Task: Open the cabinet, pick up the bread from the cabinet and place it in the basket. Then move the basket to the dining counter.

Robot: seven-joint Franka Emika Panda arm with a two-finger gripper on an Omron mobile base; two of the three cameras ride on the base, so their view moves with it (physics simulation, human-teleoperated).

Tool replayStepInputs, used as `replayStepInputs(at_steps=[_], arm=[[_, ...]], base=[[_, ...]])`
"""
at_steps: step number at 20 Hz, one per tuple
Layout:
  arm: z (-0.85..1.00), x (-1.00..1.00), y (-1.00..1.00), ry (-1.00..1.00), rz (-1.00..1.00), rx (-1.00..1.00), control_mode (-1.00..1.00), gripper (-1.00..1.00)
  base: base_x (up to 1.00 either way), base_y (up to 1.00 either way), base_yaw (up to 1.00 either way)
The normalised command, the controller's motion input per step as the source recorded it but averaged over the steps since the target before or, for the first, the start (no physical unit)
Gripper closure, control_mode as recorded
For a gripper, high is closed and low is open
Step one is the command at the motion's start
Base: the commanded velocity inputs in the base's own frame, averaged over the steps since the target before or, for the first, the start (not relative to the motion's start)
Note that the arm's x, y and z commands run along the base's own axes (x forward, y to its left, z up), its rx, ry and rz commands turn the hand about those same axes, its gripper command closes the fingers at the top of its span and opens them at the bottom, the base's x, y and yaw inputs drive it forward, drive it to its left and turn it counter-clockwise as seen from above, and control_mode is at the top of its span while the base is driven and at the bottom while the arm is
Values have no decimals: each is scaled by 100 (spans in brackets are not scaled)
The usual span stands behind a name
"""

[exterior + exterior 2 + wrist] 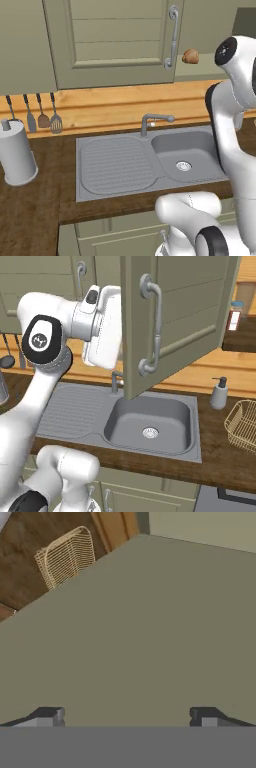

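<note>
The cabinet's right door [175,316] stands swung open toward me, its curved grey handle [152,326] facing the right base view. The left door [117,37] is shut. The bread [190,56], a small tan bun, sits on the open cabinet's shelf just right of the shut door's handle. My gripper [127,717] is open with nothing between its fingertips [47,716], and it faces the flat inner side of the open door at close range. The basket [242,423] stands empty on the worktop at the far right and shows again [65,557] past the door's edge. The dining counter is out of view.
Below the cabinet lies a grey sink [150,421] with a faucet [152,120]. A soap dispenser [219,393] stands between sink and basket. A paper towel roll [17,152] and hanging utensils [42,117] are at the left. A jar [235,316] sits far right.
</note>
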Motion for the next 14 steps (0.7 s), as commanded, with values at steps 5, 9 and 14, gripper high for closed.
replayStepInputs(at_steps=[5, 9, 14], arm=[[0, -24, -100, -1, -20, -1, -100, -100], [0, 12, -100, 0, -9, 4, -100, -100], [0, 17, -91, 0, -6, 1, -100, -100]], base=[[0, 0, 0], [0, 0, 0], [0, 0, 0]])
